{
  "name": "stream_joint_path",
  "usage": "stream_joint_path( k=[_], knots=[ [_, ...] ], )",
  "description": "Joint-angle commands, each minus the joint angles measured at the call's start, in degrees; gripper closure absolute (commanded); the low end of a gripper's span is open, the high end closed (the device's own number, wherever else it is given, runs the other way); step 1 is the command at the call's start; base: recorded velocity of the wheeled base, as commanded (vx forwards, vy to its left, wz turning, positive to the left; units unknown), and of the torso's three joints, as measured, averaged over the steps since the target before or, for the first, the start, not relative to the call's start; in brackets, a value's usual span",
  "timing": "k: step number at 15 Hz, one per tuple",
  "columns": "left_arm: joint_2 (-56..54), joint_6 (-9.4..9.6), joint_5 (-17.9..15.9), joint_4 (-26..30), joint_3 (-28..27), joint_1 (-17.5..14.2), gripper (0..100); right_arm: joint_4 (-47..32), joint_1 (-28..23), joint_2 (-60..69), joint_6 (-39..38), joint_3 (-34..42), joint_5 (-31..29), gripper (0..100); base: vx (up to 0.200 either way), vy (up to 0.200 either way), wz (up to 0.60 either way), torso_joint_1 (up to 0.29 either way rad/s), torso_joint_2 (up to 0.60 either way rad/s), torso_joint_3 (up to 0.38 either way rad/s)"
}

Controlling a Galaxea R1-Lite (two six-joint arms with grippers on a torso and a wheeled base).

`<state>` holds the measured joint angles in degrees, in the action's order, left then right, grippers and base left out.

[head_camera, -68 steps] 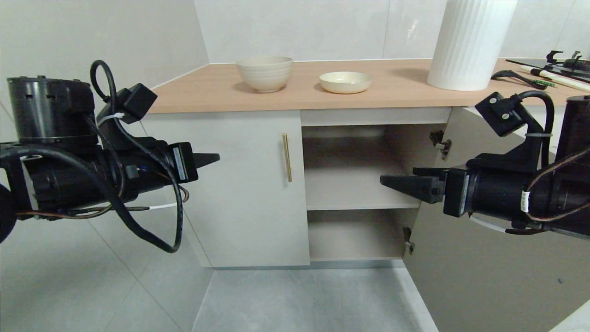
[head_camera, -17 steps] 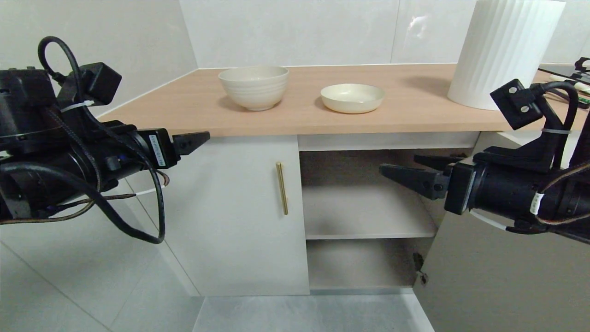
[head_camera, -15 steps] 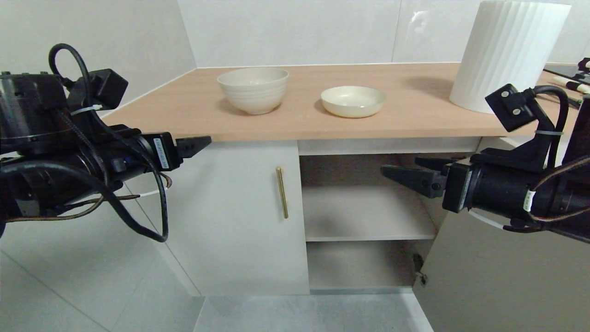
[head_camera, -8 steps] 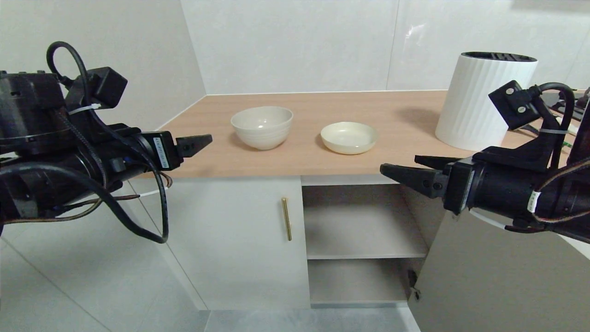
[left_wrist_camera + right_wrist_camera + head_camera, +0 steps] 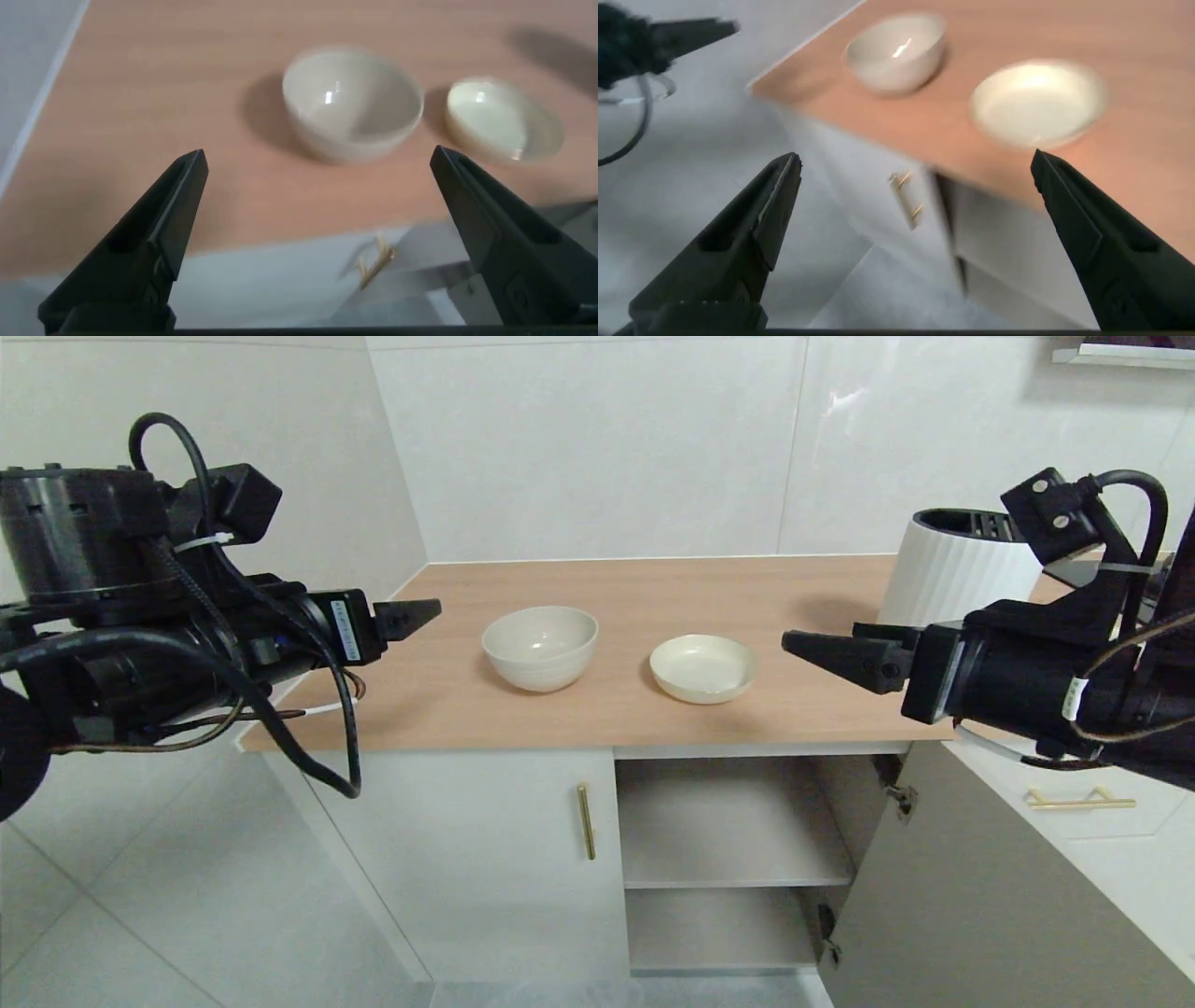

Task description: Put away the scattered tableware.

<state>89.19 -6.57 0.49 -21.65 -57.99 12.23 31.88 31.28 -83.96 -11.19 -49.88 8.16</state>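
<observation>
- Since the earlier frames the head camera has climbed (the whole view shifts with it), so the counter (image 5: 653, 588) now shows from above. Both arms now sit at counter height rather than in front of the cabinet.
- The left claw (image 5: 411, 614) hovers by the counter's left end, spread wide and holding nothing. Its fingers (image 5: 149, 252) frame the bowl in the left wrist view.
- The right claw (image 5: 822, 649) hangs to the right of the dish, pointing toward it, also spread and holding nothing.
- The cream bowl (image 5: 540, 646) stands upright on the counter. The shallow dish (image 5: 702, 666) sits near it on its right, not touching.
- Below, the cabinet's right door (image 5: 934, 915) stands open on a shelf (image 5: 733, 859). The left door (image 5: 485, 859) is shut, with its gold handle (image 5: 585, 821) upright.
- A white ribbed holder (image 5: 948, 583) stands on the counter behind the right claw.
</observation>
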Motion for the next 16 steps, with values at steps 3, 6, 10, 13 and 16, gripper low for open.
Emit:
stream_joint_path(
  k=[3, 6, 10, 13, 16],
  knots=[
    [12.5, -1.08, 0.0, 23.8, -26.9, 0.0, 0, -6.1, -5.4, -13.2, 0.0, -19.9, -0.3, 0, 0.000, 0.000, 0.00, 0.129, -0.34, -0.206],
    [18.7, -2.31, 0.1, 32.2, -37.5, -0.5, 0, -17.2, -5.5, -19.5, 0.7, -29.5, -7.9, 0, 0.000, 0.000, 0.00, 0.026, -0.05, -0.034],
    [25.2, -2.39, 0.3, 36.7, -41.9, -1.5, 0, -24.5, -5.5, -23.2, 1.8, -34.5, -13.1, 0, 0.000, 0.000, 0.00, 0.000, 0.00, 0.000],
    [28.8, -2.31, 2.1, 36.7, -43.0, -1.6, 0, -24.4, -5.5, -23.2, 1.7, -34.4, -13.1, 0, 0.000, 0.000, 0.00, 0.000, 0.00, 0.000],
    [35.1, -2.04, 6.9, 36.8, -47.8, -0.1, 0, -24.3, -5.5, -22.9, 1.6, -34.2, -13.7, 0, 0.000, 0.000, 0.00, 0.000, 0.00, 0.000]
  ],
)
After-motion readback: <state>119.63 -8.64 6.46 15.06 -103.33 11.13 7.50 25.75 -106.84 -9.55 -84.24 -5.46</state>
